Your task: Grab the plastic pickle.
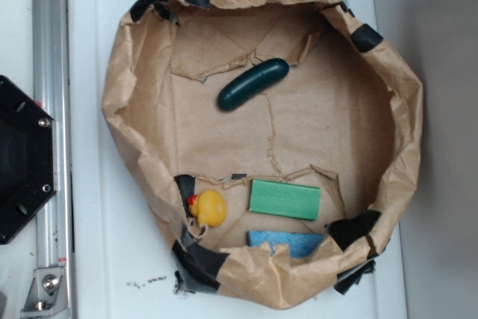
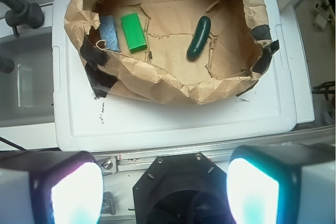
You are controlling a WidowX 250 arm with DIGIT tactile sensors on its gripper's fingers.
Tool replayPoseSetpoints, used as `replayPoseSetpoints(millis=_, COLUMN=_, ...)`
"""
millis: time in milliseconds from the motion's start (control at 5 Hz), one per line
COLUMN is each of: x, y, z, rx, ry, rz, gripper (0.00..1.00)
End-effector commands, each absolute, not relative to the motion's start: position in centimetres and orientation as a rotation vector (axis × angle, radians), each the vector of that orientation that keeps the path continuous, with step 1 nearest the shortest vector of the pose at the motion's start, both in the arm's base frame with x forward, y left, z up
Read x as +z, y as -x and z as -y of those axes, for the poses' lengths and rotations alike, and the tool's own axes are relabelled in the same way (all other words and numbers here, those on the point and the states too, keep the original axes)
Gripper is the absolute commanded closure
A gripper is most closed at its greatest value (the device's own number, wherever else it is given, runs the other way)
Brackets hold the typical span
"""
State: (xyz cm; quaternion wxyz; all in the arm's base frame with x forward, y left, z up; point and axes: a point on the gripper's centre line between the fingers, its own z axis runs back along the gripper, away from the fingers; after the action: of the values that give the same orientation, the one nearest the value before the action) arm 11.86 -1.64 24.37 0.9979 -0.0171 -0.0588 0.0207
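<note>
Well apart from the plastic pickle (image 2: pixel 199 38) in the paper bowl (image 2: pixel 157 85), the claw (image 2: pixel 165 187) gapes wide, empty.

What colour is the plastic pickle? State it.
The plastic pickle is glossy dark green, clearest in the exterior view.

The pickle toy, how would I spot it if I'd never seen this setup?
Find the crumpled brown paper basin with black-taped edges. The plastic pickle lies alone on its floor, apart from the yellow duck, green block and blue sponge grouped opposite. It is the only dark, glossy, sausage-shaped piece.
</note>
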Motion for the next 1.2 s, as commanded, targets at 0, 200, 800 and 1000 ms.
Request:
replayPoseSetpoints(millis=0, x=24.4, y=-11.9, z=1.6, rx=0.041, ry=0.034, rz=0.118, gripper=0.00)
replayPoseSetpoints(millis=200, x=22.5, y=-16.9, z=-3.4, rx=0.261, ry=-0.038, rz=0.263, gripper=0.00)
replayPoseSetpoints(millis=800, x=13.6, y=-29.7, z=-6.7, rx=0.382, ry=-0.105, rz=0.395, gripper=0.00)
replayPoseSetpoints(millis=1000, x=11.7, y=-27.5, z=-3.7, rx=0.364, ry=-0.083, rz=0.322, gripper=0.00)
